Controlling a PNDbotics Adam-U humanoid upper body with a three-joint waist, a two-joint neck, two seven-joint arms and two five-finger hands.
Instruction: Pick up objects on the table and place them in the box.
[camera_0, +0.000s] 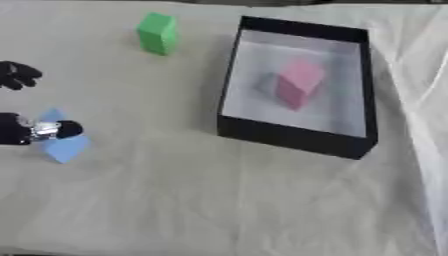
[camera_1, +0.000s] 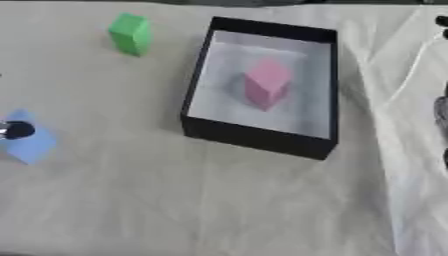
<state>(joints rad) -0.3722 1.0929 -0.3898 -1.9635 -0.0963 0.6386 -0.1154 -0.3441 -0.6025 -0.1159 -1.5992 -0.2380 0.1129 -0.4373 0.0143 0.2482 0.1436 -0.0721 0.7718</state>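
Observation:
A black box (camera_0: 293, 137) with a white floor stands right of centre, and a pink block (camera_0: 297, 84) lies inside it. A green block (camera_0: 157, 33) stands upright on the cloth at the back, left of the box. A light blue block (camera_0: 63, 145) lies at the left edge. My left hand (camera_0: 17, 76) comes in from the left with its fingers spread well above the blue block. Its black and silver thumb (camera_0: 54, 130) hangs well above the block. Only dark bits of my right hand (camera_1: 443, 22) show at the right edge.
A wrinkled white cloth (camera_0: 219, 200) covers the table, with open cloth in front of the box and between the box and the blue block. Folds in the cloth run down the right side (camera_1: 402, 100).

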